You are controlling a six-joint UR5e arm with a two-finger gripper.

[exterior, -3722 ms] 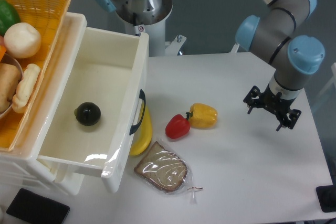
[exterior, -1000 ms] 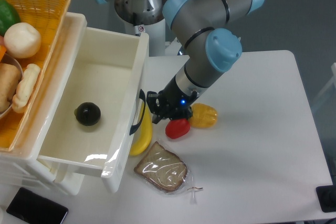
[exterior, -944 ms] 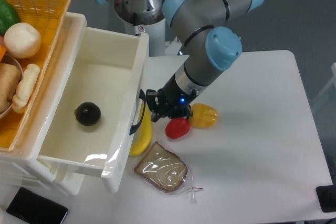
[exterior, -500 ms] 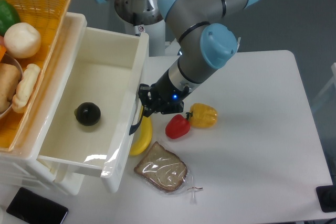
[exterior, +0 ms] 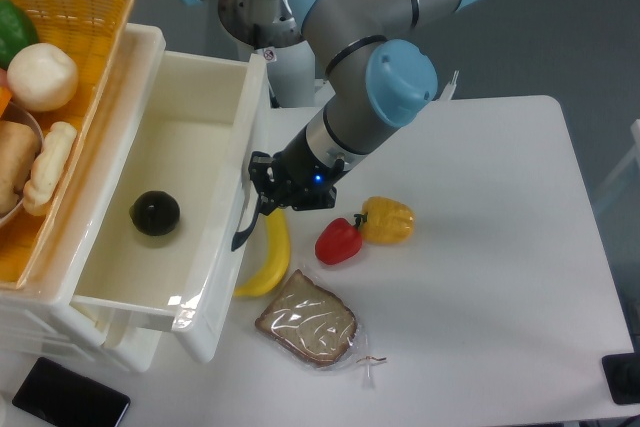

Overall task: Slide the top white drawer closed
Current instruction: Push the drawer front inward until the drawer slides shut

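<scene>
- The top white drawer (exterior: pixel 215 237) stands pulled out from the cabinet, a black ball (exterior: pixel 155 213) lying inside it.
- The gripper (exterior: pixel 268 192) presses against the drawer's front panel, beside the black handle (exterior: pixel 248 224); its fingers are together.
- A banana (exterior: pixel 266 262) lies just beside that front panel, with a red pepper (exterior: pixel 338 240), a yellow pepper (exterior: pixel 387 220) and wrapped bread (exterior: pixel 309 319) farther out.

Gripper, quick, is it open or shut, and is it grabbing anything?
Gripper: shut; its fingers are pressed against the front of the top white drawer by the black handle, holding nothing visible.
</scene>
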